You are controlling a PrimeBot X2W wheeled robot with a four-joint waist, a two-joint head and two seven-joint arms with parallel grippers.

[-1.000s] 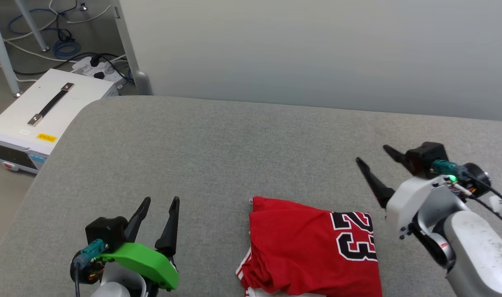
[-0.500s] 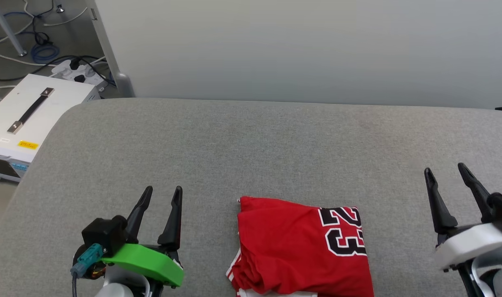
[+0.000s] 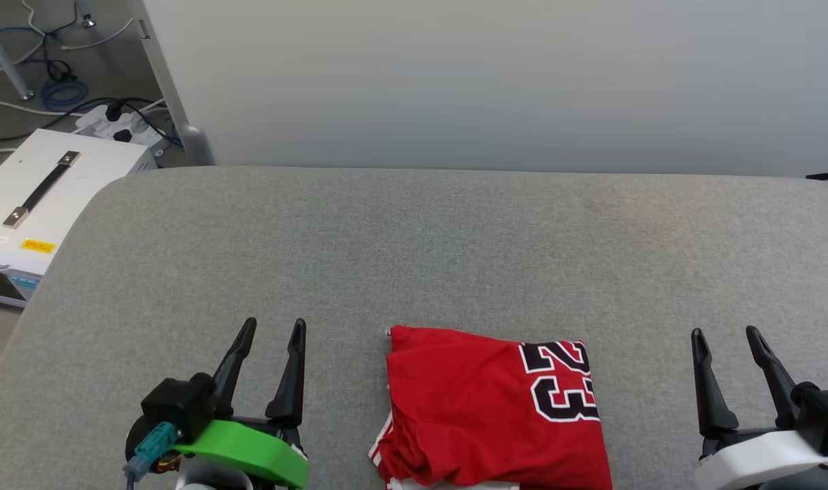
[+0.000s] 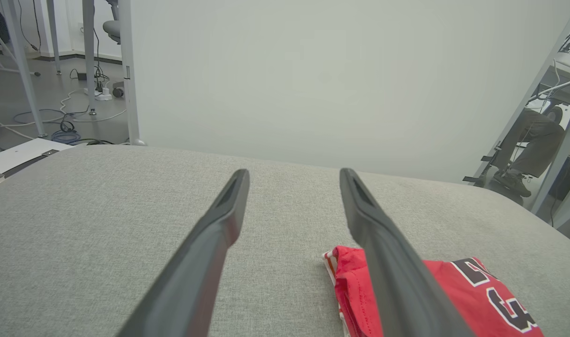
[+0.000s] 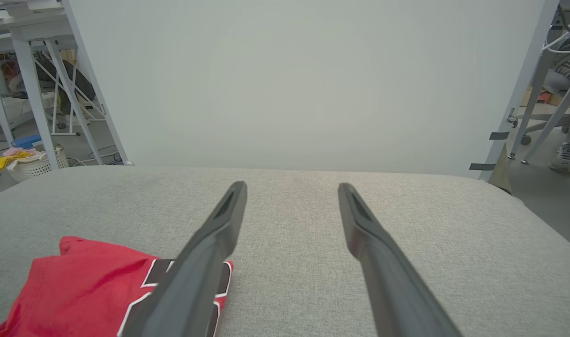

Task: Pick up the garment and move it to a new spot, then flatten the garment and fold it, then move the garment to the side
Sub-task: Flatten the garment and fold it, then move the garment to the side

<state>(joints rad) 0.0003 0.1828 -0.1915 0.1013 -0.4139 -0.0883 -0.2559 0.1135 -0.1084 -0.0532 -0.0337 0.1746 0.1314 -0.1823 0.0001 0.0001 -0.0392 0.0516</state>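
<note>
Red folded jersey garment (image 3: 488,408) with black "23" lettering lies free between both grippers. The left gripper (image 3: 275,327) and the right gripper (image 3: 724,332) are parted and empty, fingers pointing far. The right gripper has drawn back to the near right since earlier. The garment rests near-centre on the grey fabric surface (image 3: 414,252).

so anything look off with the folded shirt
Mostly tidy. The garment lies folded on the grey surface, but its near-left corner is bunched, with striped trim poking out. The left gripper and right gripper are open, clear of it.
</note>
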